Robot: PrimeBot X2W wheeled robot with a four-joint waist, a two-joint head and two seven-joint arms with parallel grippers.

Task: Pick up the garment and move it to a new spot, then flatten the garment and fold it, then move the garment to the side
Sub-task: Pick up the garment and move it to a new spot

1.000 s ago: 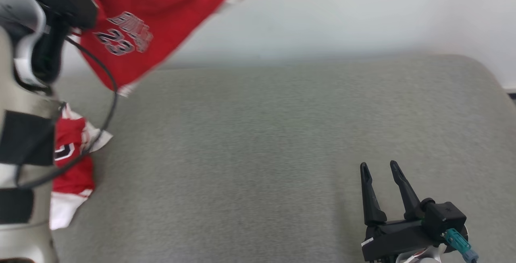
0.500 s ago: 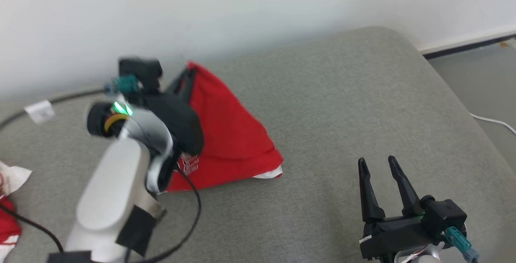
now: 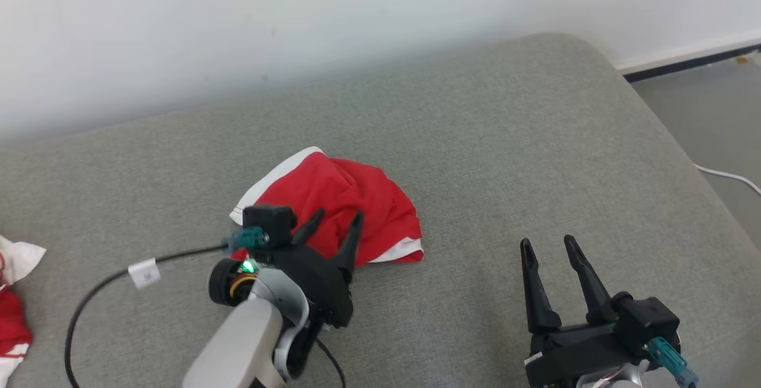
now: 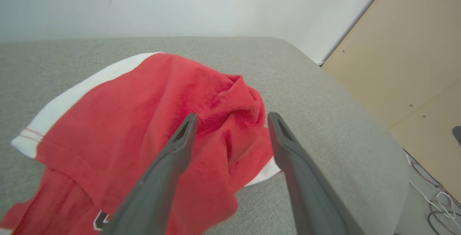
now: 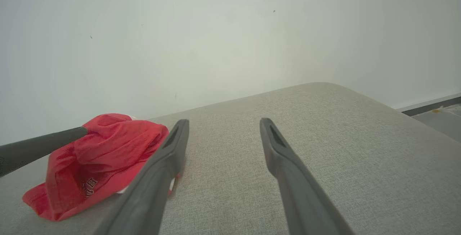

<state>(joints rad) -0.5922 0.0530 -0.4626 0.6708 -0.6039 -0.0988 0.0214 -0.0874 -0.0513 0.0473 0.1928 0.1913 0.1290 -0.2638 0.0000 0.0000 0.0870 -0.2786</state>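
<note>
The red garment is seen lying crumpled in a heap on the grey cushion. The left gripper is poised at its near edge with jaws spread wide and nothing between them, while the right gripper is likewise open and empty, well apart to the right. Flattening is judged to be the step in hand, best done by taking the white-trimmed hem at two separated points, one per gripper, and drawing them apart low over the cushion.
</note>
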